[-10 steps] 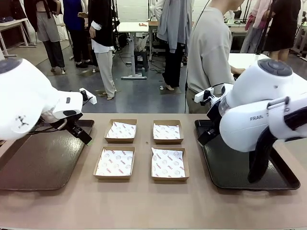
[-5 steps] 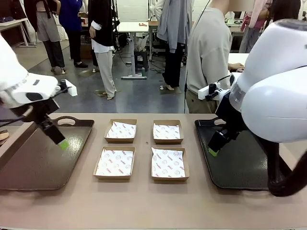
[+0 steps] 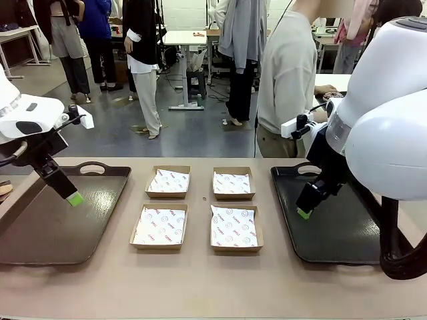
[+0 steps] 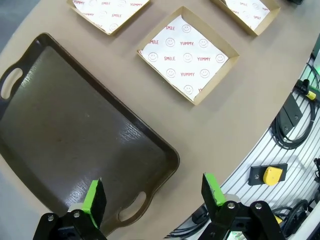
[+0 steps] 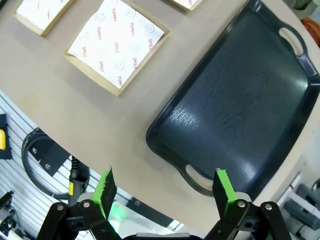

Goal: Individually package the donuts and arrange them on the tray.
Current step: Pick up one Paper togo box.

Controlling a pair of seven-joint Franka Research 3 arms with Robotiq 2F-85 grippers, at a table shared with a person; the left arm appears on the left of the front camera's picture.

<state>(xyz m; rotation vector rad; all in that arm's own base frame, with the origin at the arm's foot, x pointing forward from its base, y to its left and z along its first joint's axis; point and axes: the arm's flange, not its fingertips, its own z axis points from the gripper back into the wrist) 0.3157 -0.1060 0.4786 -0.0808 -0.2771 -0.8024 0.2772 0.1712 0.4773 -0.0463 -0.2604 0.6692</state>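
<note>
- Donuts: cannot tell where they are. Four empty paper-lined boxes (image 3: pixel 159 226) sit between left tray (image 3: pixel 40 243) and right tray (image 3: pixel 333 241).
- Probably light and soft, with icing that smears. Pinch gently across the outer edge.
- Left gripper (image 3: pixel 73 198) hangs over left tray, jaws apart. Right gripper (image 3: pixel 305 213) hangs over right tray, jaws apart.
- Front view shows a person (image 3: pixel 287 73) at the far side. Wrist views show "SMILE YUMMY" on the liners (image 4: pixel 187 57) and the tray handles (image 4: pixel 11 82).

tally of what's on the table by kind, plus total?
Trays: 2 (brown tray, black tray)
Paper-lined boxes: 4
Total: 6
</note>
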